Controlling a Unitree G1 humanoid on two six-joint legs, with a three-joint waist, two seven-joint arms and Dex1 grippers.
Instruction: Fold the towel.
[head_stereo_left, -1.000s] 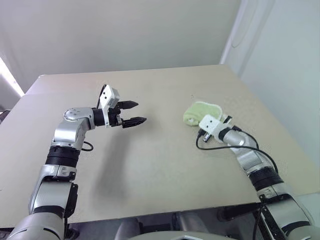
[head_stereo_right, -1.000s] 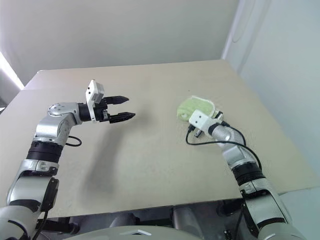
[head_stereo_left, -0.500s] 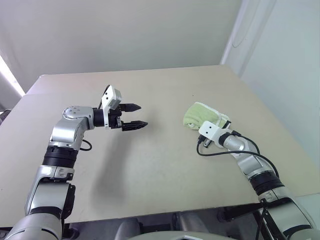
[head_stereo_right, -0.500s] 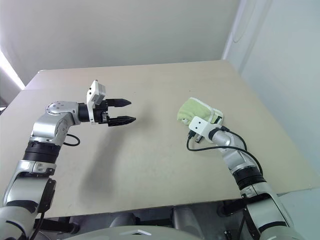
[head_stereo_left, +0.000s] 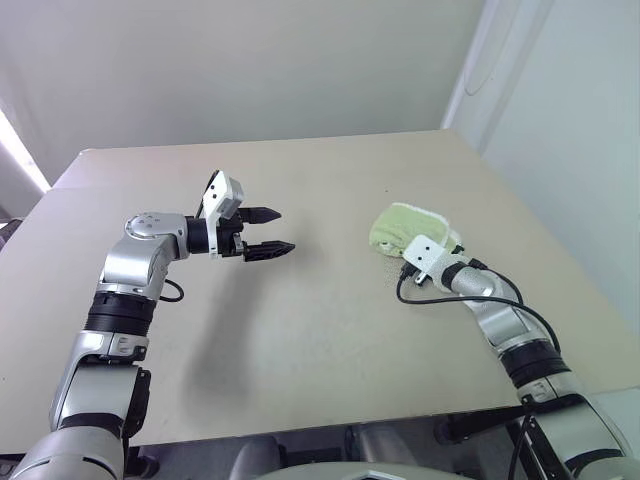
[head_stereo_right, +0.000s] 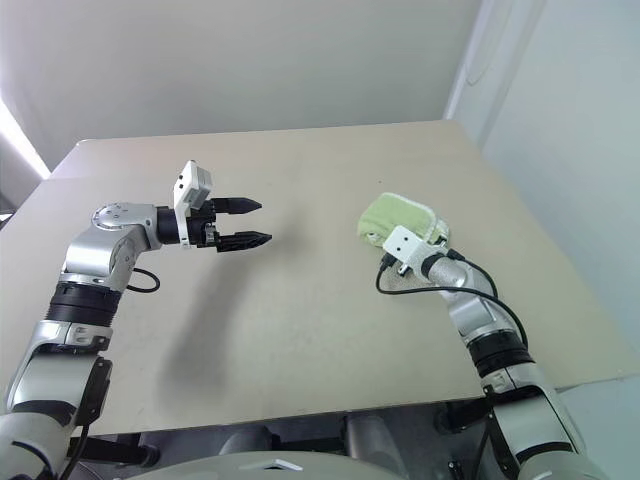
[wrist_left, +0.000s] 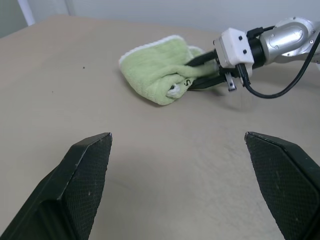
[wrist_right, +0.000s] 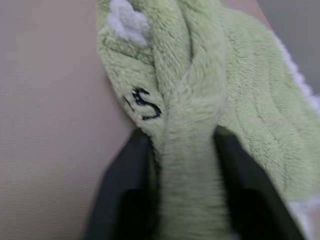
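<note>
On the table (head_stereo_left: 330, 330), right gripper (wrist_left: 200, 70) straddles bunched towel (wrist_left: 160, 70).

A plain beige table (head_stereo_left: 330, 330) filled the near scene, with a pale wall (head_stereo_left: 250, 60) beyond its far edge and a white panel (head_stereo_left: 570, 120) to the right.

Right hand (wrist_left: 202, 70) has loosened on towel (wrist_left: 155, 67).

Bare test room, plain beige table (head_stereo_left: 330, 330), blank white walls (head_stereo_left: 250, 60)
</note>
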